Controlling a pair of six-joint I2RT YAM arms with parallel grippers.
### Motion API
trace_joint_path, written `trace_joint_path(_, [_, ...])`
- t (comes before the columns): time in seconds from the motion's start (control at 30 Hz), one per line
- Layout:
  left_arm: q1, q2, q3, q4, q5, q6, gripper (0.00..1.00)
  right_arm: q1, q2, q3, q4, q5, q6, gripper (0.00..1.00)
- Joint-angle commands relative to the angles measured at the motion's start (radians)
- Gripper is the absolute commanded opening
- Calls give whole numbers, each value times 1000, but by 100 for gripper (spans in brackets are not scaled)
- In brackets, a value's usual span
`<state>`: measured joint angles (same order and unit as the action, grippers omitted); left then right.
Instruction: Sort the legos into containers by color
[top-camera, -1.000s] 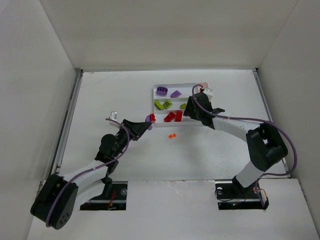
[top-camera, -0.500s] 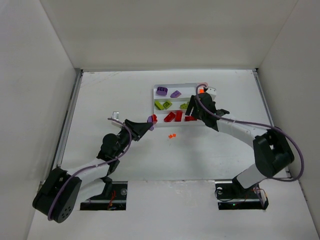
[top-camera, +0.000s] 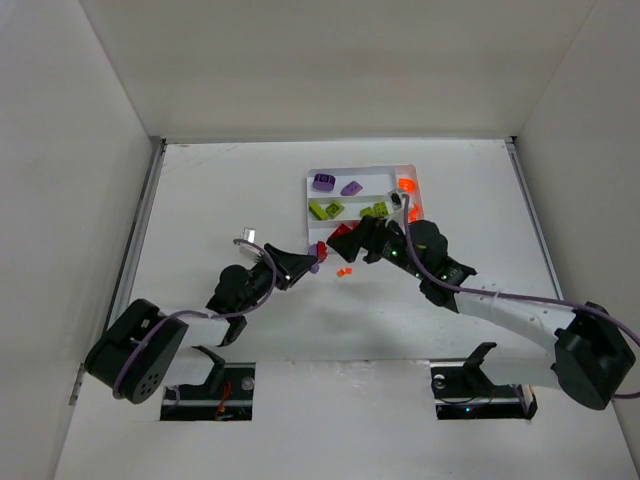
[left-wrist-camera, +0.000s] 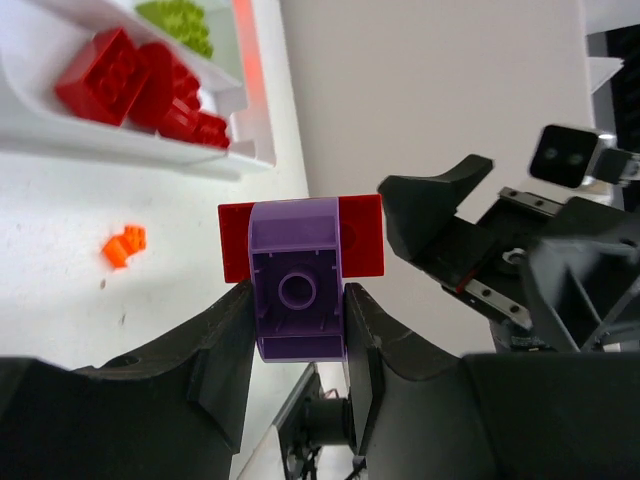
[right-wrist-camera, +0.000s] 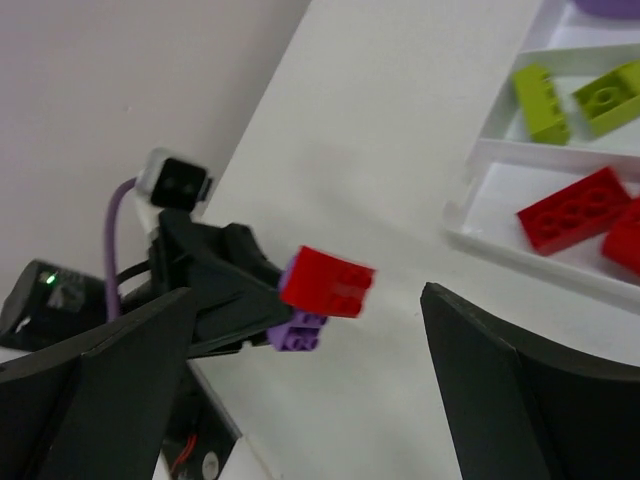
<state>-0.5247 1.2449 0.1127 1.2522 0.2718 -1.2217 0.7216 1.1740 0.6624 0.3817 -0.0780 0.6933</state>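
**Lead:** What's changed on your side?

**Me:** My right gripper (top-camera: 365, 240) has left the right part of the tray's near slot and swung back towards the arms. Its jaws have gone from partly spread to as wide as they go. It now faces my left gripper (top-camera: 307, 262) just off the tray's near left corner, above the desk (top-camera: 220, 200).

**Lead:** And the left?

**Me:** Same narrow grip, clamped on the purple brick (left-wrist-camera: 297, 290). A red brick (left-wrist-camera: 360, 235) sits across the purple brick's far end. I take the two to be stuck together, as the right wrist view shows the joint itself. That arm has only drifted a little to the right with the pair.

**Lead:** Is the right one touching it yet?

**Me:** Not that I can see. From the right wrist camera its fingers (right-wrist-camera: 100, 380) stand either side of the pair with clear air between, and the red brick is turned towards them.

**Lead:** So what does that tell you?

**Me:** A red piece (top-camera: 407, 186) lies in the near slot where the right gripper was, so I read that drop as done. This looks like the set-up for pulling the two colours apart, with the right taking the red and the left keeping the purple. The red brick then belongs in the near slot with the other reds (top-camera: 340, 232), and the purple brick in the far slot with the purples (top-camera: 323, 181). The small orange bits (top-camera: 344, 271) are still loose on the desk, so the sort isn't finished.
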Motion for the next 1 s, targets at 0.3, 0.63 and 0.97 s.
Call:
trace_joint_path(0.3, [33, 22, 87, 191, 211, -260, 22, 94, 9, 26, 41, -39, -205, 89])
trace_joint_path(0.63, [36, -48, 128, 44, 392, -453, 21, 112, -118, 45, -99, -28, -417, 76])
trace_joint_path(0.97, [-25, -65, 108, -14, 397, -473, 21, 78, -155, 51, -162, -233, -474, 76])
